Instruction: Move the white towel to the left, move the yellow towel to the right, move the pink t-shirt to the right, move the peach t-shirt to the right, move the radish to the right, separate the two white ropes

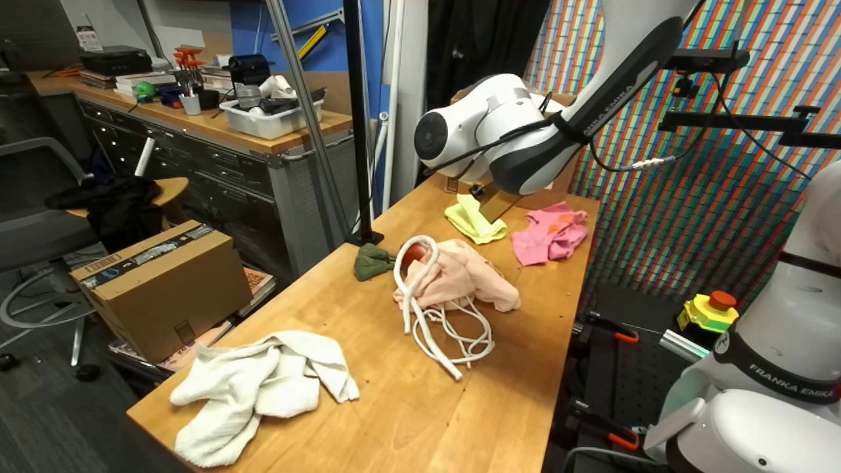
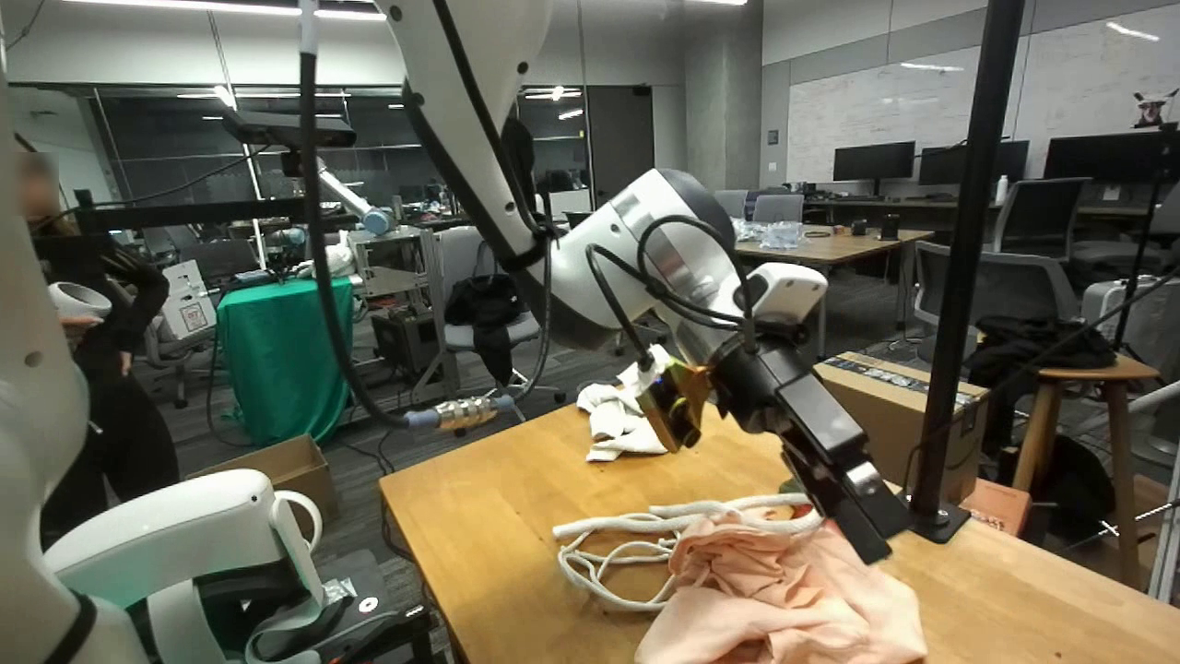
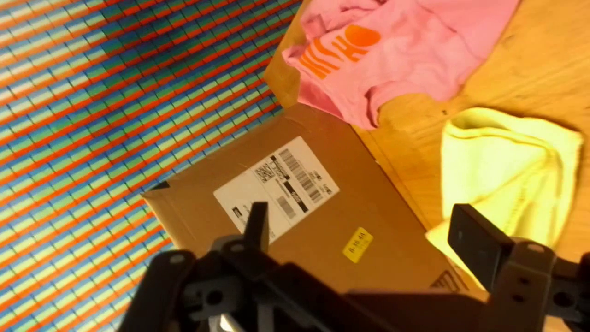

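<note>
From the black two-fingered gripper [image 3: 362, 230], spread near the wooden tabletop's [image 1: 387, 374] end edge, the crumpled pale-peach fabric t-shirt [image 1: 476, 279], probably next, lies inward.

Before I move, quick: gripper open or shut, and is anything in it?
Gripper: open, jaws wide apart in the wrist view, holding nothing.

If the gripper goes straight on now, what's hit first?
Probably the labelled cardboard box: in the wrist view it shows between the jaws of the open gripper. Depth is unclear; one side might brush the yellow towel first.
</note>
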